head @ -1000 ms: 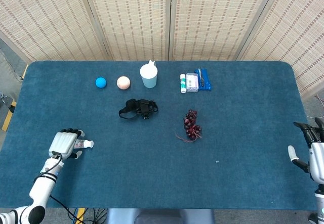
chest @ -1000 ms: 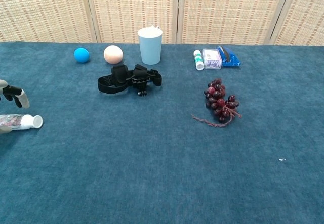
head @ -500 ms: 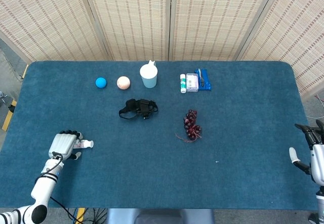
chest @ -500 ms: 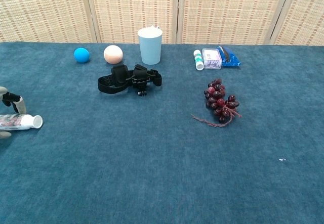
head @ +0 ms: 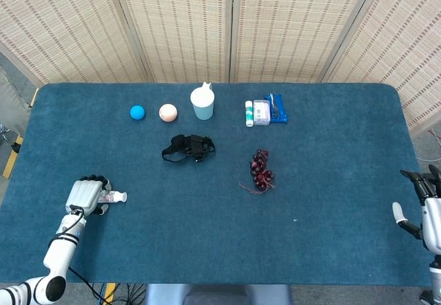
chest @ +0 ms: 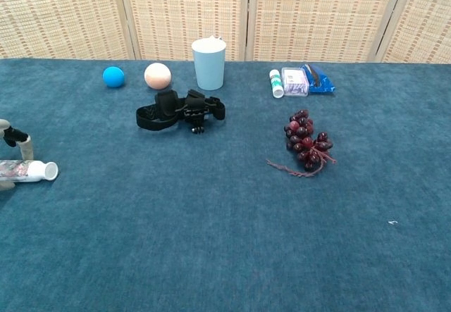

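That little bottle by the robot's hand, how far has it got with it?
The left hand lies over the bottle, fingers around it, so the grasp looks made. The bottle lies flat on the table, not lifted. The right hand hangs open at the right edge, holding nothing.

Small bottle, lying flat, on left part of table.
Small bottle (head: 112,197): clear-to-pale body with pinkish label markings, white cap. Lies on its side on the blue cloth, long axis roughly left–right, cap end pointing toward table centre. In the head view only the cap and a short stretch of the neck end show; the rest is covered. In the chest view the bottle (chest: 28,171) sits at the far left picture edge, body partly cut off. Well apart from the other objects further back.
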`<action>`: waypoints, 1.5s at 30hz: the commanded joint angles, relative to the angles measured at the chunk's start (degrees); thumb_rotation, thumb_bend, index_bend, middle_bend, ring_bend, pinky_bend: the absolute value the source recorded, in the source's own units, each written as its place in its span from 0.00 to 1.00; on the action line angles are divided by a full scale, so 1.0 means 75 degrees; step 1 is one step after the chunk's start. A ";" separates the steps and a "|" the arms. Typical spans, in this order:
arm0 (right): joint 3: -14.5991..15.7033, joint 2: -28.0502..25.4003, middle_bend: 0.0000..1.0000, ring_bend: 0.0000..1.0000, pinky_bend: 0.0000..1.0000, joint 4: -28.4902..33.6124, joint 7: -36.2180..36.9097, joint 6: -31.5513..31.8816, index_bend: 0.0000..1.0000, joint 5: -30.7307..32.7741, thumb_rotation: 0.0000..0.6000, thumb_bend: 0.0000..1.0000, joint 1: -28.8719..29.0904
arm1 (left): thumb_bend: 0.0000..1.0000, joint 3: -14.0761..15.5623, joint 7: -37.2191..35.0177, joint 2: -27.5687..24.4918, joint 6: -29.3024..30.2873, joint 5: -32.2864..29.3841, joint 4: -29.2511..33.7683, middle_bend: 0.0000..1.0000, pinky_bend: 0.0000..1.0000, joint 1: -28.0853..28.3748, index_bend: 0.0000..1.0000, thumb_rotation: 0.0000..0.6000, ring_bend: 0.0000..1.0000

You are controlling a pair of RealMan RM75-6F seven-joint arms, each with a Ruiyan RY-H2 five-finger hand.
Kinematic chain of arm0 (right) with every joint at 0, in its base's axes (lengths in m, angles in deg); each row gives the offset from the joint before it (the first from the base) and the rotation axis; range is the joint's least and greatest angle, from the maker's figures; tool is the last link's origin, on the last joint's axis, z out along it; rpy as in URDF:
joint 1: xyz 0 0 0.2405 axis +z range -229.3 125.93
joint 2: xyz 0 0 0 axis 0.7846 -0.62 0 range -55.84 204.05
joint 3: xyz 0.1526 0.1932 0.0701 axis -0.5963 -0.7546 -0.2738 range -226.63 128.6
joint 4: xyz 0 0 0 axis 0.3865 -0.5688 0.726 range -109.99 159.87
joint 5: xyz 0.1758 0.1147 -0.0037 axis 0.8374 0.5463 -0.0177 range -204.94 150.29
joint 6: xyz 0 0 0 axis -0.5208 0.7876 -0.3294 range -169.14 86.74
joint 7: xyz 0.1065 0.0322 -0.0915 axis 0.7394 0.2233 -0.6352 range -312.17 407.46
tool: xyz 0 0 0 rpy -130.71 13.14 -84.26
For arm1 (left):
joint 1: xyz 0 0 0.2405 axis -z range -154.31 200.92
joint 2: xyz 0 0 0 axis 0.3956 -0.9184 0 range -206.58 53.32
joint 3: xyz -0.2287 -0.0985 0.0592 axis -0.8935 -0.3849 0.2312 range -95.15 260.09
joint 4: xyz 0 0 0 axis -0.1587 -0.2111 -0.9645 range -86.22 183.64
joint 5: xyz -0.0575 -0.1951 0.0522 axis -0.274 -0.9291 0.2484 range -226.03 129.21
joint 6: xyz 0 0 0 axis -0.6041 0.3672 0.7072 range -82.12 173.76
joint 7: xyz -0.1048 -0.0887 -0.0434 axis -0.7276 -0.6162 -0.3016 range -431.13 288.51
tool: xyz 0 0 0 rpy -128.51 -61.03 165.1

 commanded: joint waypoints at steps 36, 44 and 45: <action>-0.0055 -0.0168 0.28 0.11 0.21 0.0662 -0.0263 -0.1177 0.23 -0.1034 1.00 0.29 0.1005 | 0.37 -0.0242 -0.0885 -0.0829 0.0881 0.2368 0.0967 0.67 0.30 0.0262 0.55 1.00 0.47; -0.0221 0.0153 0.35 0.12 0.21 0.0896 -0.0639 -0.2173 0.23 -0.1450 1.00 0.30 0.1952 | 0.37 -0.0509 0.0258 -0.1284 0.0521 0.2067 0.1998 0.71 0.31 0.0749 0.56 1.00 0.52; -0.0233 0.0212 0.36 0.12 0.21 0.0903 -0.0687 -0.2281 0.23 -0.1513 1.00 0.30 0.2062 | 0.37 -0.0537 0.0386 -0.1319 0.0496 0.2014 0.2109 0.71 0.31 0.0797 0.56 1.00 0.52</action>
